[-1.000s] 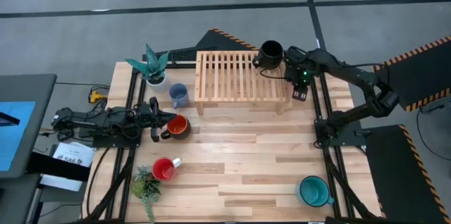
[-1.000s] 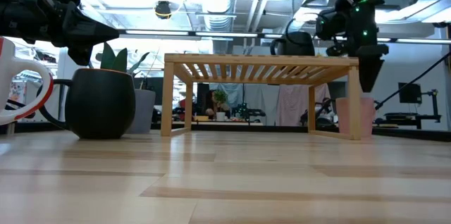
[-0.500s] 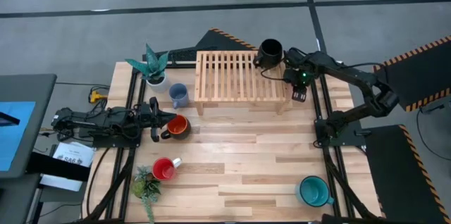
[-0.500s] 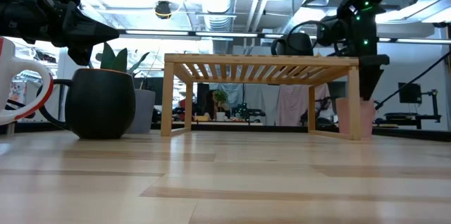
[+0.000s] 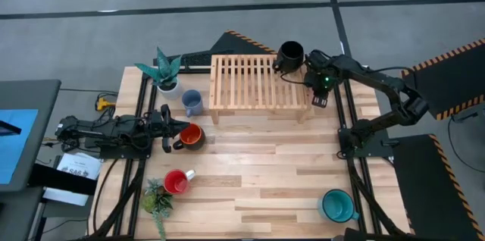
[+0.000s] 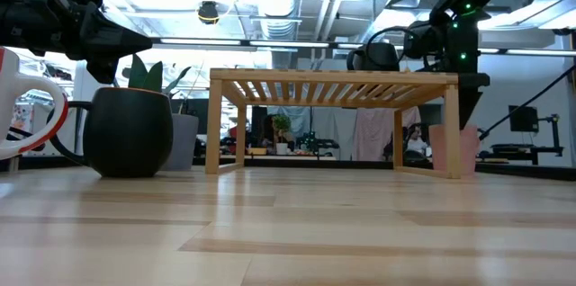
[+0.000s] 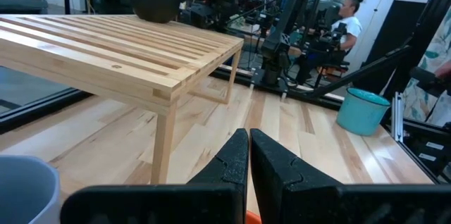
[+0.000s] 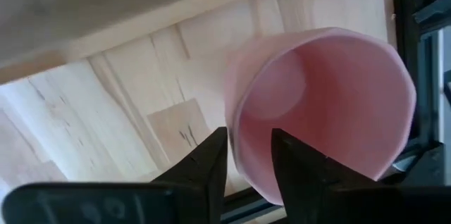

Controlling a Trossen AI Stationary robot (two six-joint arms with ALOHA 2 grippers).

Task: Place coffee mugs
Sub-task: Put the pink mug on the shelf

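- The wooden table (image 5: 258, 173) held everything, and no brand or readable writing showed on it; a white paper label (image 5: 72, 169) lay off its left edge, its print too small for me to read.
- A slatted wooden rack (image 5: 256, 82) stood at the far middle of the table.
- My right gripper (image 8: 248, 159) hung at the rack's right end, its two fingers a little apart and straddling the near wall of the pink mug (image 8: 331, 104), one finger outside and one inside; whether they pressed the wall I could not tell.
- Compared with a second before, this gripper had drawn slightly nearer the rack's right end, and in the low view its dark fingers (image 6: 470, 97) sat a little lower against the rack's right leg.
- My left gripper (image 7: 248, 155) was held well above the left side of the table, fingers closed together and empty, just beside the orange mug (image 5: 192, 136); it had not moved.
- The black mug (image 5: 289, 57) sat on the rack's far right corner.
- The teal mug (image 5: 336, 205) stood near the front right corner.
- The pale blue mug (image 5: 192, 103) stood just left of the rack, beside a potted plant (image 5: 162, 70).
- The red mug (image 5: 177, 182) stood at front left, beside another small plant (image 5: 157, 199).
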